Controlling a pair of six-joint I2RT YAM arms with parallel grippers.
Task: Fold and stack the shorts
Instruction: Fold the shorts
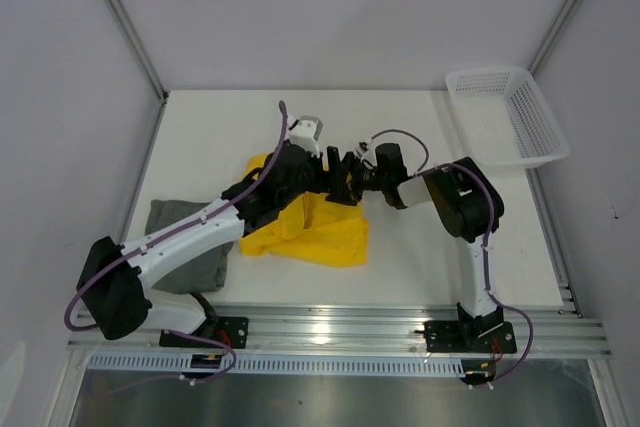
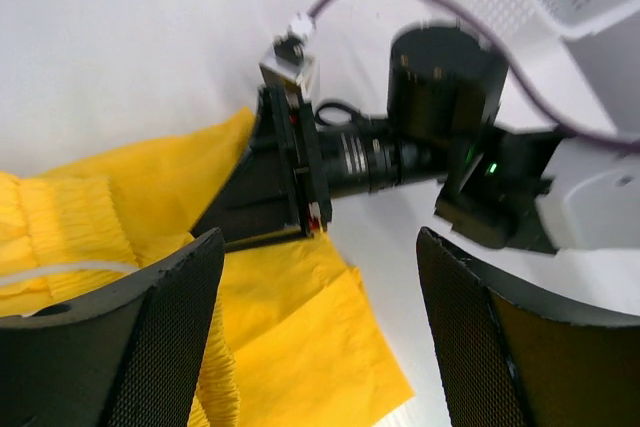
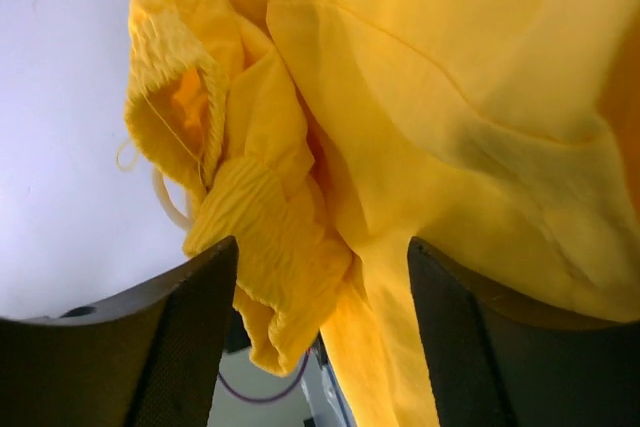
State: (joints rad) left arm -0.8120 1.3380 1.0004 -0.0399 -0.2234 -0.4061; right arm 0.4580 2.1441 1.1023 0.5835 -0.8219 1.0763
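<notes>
We see the left gripper (image 2: 320, 239) and right gripper (image 3: 320, 249), jaws apart, at the crumpled bright yellow cloth shorts (image 1: 322, 237). The dark grey cloth shorts (image 1: 183, 247) lie left.

The larger shorts (image 1: 322, 239) lie mid-table, smaller shorts (image 1: 200, 275) left, basket (image 1: 540, 122) far right.

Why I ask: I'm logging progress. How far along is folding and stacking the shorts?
Done: the grey shorts look folded, at the left of the table. In hand: the left gripper and right gripper are open over the rumpled yellow shorts mid-table, holding nothing. Left: fold the yellow pair, then stack the two.
</notes>
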